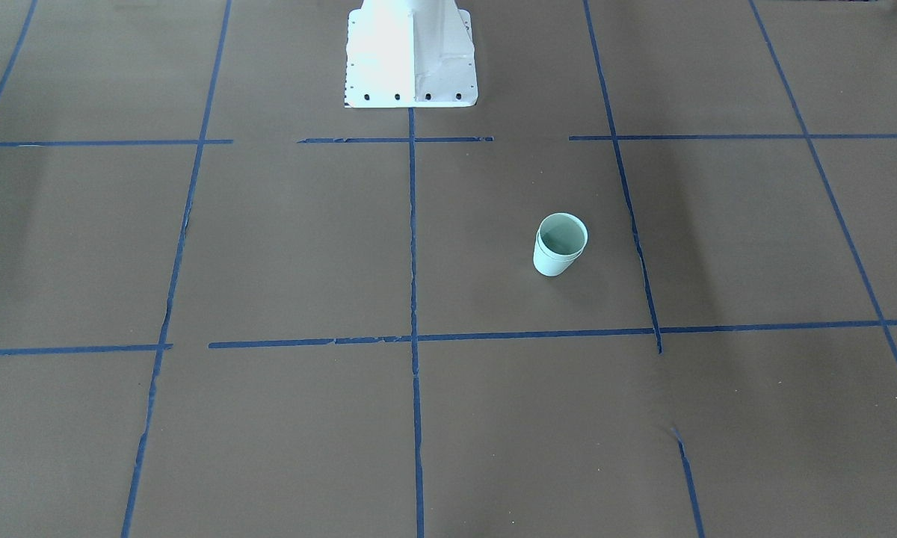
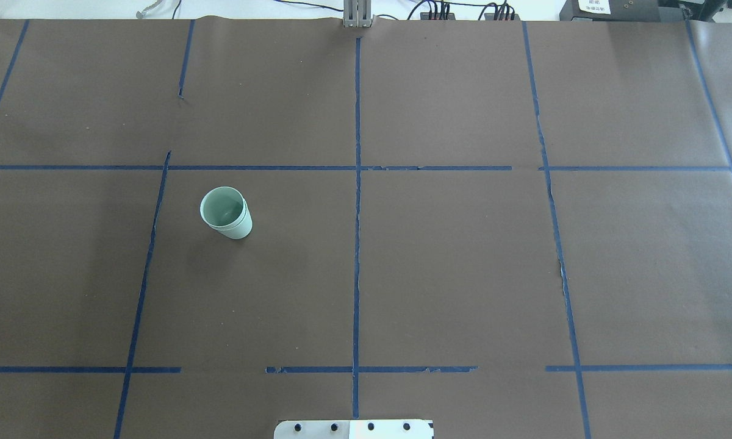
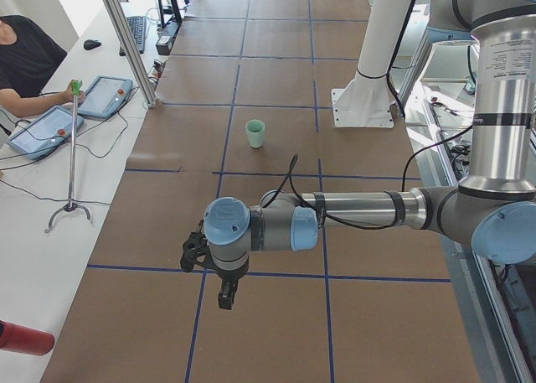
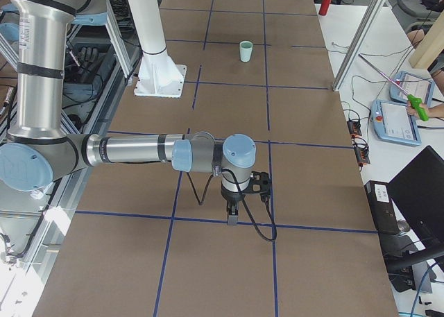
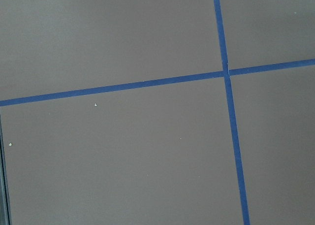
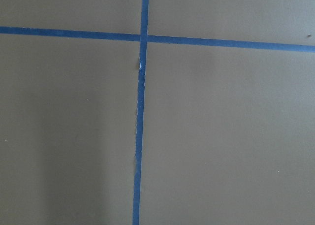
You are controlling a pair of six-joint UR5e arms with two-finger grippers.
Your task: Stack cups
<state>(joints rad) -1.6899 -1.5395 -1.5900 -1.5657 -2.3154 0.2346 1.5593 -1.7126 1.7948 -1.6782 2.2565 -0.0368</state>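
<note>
Overhead exterior: cups [image 2: 226,213] nested upright, left half of bench [image 2: 463,274], well off edges. Far off: left hand [image 3: 224,294], right hand [image 4: 232,217]; whether open or holding anything, cannot tell. Risk: nesting maybe loose; stray nudge could topple cups.

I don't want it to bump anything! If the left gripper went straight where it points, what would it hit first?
The left gripper points down, so probably just the brown table paper by a blue tape line.
</note>
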